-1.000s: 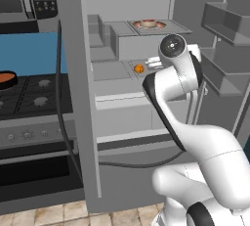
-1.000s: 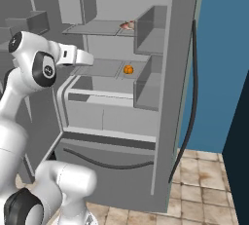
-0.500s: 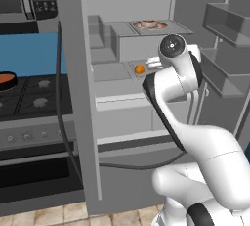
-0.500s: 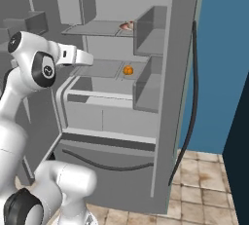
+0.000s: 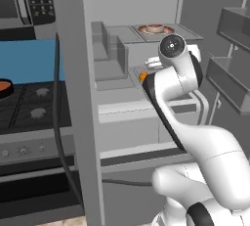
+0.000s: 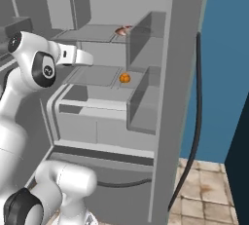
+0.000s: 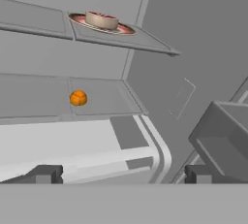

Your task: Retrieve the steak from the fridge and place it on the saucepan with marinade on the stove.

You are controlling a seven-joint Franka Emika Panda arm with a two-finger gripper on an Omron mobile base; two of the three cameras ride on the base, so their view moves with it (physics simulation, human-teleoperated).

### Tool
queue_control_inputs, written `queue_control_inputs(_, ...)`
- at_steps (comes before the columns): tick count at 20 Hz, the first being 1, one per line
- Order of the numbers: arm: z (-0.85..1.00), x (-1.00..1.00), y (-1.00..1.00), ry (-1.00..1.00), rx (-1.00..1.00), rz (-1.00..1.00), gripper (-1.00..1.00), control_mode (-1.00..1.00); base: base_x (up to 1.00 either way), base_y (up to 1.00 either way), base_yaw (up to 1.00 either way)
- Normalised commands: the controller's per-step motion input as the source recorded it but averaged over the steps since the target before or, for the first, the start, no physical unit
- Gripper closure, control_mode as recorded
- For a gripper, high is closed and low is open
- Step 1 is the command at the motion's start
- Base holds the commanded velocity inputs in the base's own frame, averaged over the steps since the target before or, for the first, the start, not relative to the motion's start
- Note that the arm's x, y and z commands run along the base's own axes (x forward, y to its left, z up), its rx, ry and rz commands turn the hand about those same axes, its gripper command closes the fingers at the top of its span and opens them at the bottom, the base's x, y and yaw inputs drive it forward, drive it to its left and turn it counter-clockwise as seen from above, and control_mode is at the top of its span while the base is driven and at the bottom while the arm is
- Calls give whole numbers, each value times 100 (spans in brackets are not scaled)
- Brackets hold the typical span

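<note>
**A:** so where's the gripper [image 7: 123, 173] at? Jaws look spread wide, nothing between them.

**B:** yep, empty, at the open fridge [image 5: 73, 98]. Past the tips is the small orange ball [image 7: 78, 98] on the middle shelf. The steak [image 7: 101, 20] sits higher and further back on a red plate [image 7: 125, 29], upper shelf. Lies flat; can't call its long axis.
</note>
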Motion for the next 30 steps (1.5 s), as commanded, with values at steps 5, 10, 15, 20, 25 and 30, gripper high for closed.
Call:
queue_control_inputs(5,0,0,0,0,0,0,-100,100,49,0,0)
queue_control_inputs(10,0,0,0,0,0,0,-100,100,53,0,0)
queue_control_inputs(15,0,0,0,0,0,0,-100,100,61,0,0)
queue_control_inputs(20,0,0,0,0,0,0,-100,100,59,0,0)
queue_control_inputs(25,0,0,0,0,0,0,-100,100,39,0,0)
queue_control_inputs(30,18,0,-21,0,7,1,-100,-100,2,-2,0)
